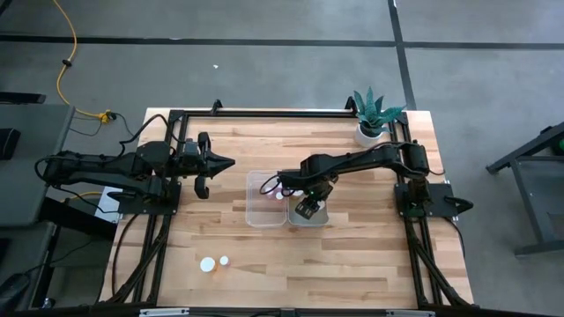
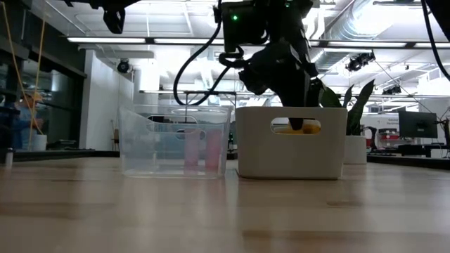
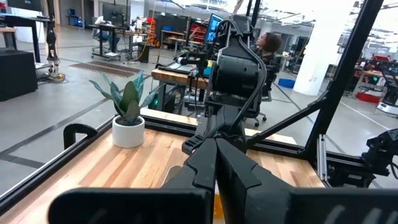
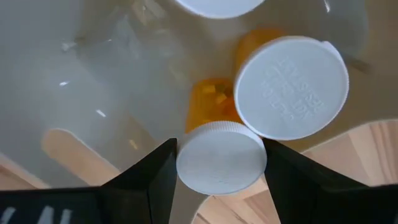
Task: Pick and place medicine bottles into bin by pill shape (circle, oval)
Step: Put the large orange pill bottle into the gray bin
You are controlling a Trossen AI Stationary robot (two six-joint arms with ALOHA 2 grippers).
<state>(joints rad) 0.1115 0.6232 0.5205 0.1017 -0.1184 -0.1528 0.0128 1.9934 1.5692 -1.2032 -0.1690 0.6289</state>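
My right gripper [image 4: 221, 163], fingers half spread around a small white-capped bottle [image 4: 221, 165], hangs inside the white bin [image 2: 291, 151] right of the clear bin [image 2: 174, 140], so I should release gently, beside the bigger bottle [image 4: 290, 87], while my closed left gripper [image 1: 211, 165] waits.
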